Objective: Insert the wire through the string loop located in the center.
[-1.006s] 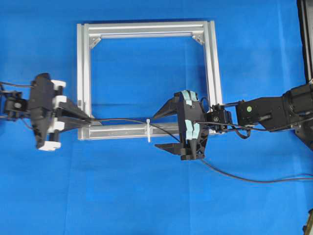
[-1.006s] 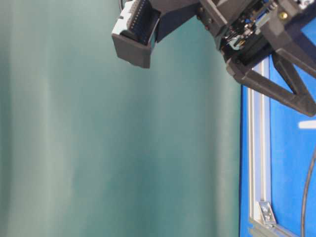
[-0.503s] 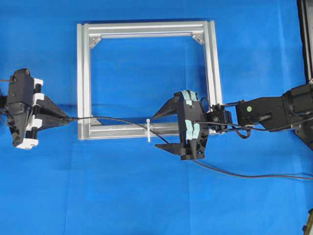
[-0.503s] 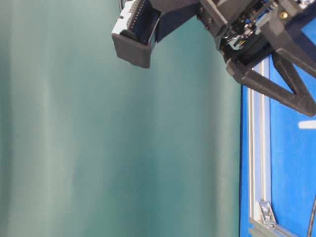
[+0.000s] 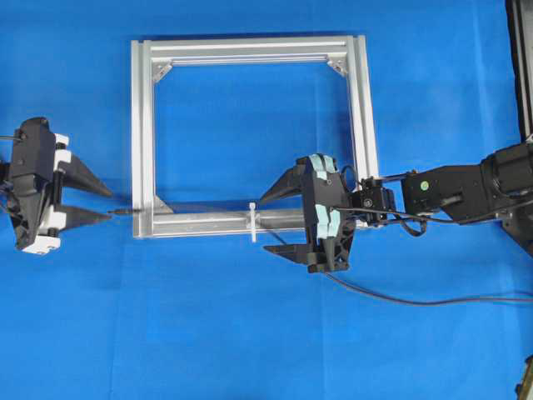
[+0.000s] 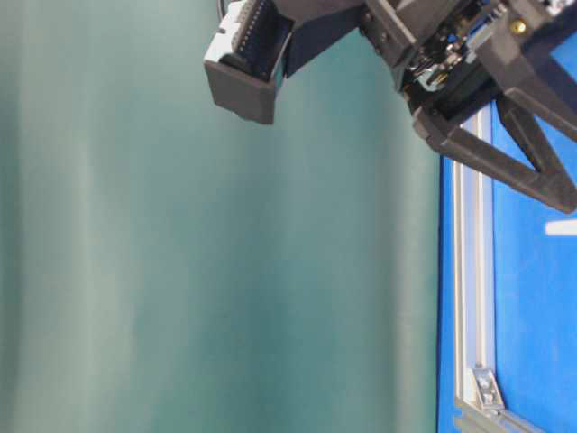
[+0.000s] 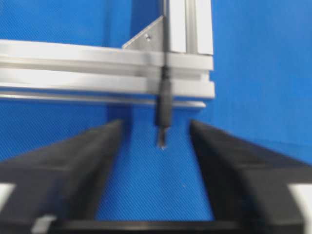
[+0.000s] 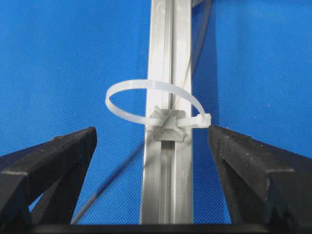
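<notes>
From my seat the left gripper (image 5: pixel 98 204) sits spread on bare blue cloth (image 5: pixel 250 333) just off the silver frame (image 5: pixel 141 125)'s corner; only the wire (image 7: pixel 163 114)'s plug tip lies in the gap between its fingers, touching neither; the frame's near bar blocks any low pass inward; the right gripper (image 5: pixel 275 223) straddles that bar, fingers wide, with the string loop (image 8: pixel 155 108) standing upright ahead of it; the frame's interior is plain cloth.
</notes>
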Controlling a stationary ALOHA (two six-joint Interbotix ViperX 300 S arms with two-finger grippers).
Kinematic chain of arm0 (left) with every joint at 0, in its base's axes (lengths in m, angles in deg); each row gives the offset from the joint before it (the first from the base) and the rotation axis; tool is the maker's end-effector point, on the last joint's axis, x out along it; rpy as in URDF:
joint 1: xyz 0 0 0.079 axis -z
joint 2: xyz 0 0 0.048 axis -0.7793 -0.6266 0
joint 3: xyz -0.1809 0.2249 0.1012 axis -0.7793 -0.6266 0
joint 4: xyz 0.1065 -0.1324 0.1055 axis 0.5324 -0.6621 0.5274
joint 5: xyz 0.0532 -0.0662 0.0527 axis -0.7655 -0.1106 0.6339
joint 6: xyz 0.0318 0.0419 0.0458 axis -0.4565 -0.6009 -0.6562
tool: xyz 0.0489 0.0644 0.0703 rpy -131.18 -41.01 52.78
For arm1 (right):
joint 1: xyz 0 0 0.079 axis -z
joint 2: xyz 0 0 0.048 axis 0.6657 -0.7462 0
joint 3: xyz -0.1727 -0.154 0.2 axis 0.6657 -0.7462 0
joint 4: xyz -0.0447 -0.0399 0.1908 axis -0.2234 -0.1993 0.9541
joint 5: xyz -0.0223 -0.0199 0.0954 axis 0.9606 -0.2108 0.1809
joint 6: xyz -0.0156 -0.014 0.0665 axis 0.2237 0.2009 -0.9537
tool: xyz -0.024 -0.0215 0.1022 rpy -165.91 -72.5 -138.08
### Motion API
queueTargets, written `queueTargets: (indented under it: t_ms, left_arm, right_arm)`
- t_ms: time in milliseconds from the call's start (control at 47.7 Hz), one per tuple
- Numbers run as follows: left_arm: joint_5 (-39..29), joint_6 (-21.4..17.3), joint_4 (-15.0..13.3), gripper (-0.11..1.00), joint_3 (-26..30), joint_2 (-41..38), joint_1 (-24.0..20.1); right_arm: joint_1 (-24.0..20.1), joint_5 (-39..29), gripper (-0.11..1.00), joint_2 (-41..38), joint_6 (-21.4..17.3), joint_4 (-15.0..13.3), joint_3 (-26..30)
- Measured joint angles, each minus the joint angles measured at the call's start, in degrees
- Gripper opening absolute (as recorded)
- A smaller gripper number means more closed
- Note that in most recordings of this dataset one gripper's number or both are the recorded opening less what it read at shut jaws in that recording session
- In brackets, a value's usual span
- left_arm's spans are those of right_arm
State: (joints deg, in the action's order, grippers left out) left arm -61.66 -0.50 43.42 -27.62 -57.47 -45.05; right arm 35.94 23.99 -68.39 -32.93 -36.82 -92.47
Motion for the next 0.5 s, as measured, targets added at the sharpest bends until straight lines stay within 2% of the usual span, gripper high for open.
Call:
queueTargets:
  t_ms: [84, 210, 503]
  left_arm:
    - [0.0, -0.26, 0.0, 0.83, 0.0, 0.0, 0.09]
    - [-0.09, -0.26, 0.09, 0.76, 0.0, 0.09, 0.09]
    - [-0.26, -0.26, 0.09, 0.76, 0.09, 1.41, 0.0]
  right_arm:
    - [0.0, 0.0, 0.9, 0.0, 0.0, 0.0, 0.0]
    - [-0.09, 0.09, 0.9, 0.0, 0.0, 0.09, 0.0]
    - [0.0, -0.97, 0.9, 1.41, 0.0, 0.0, -0.18]
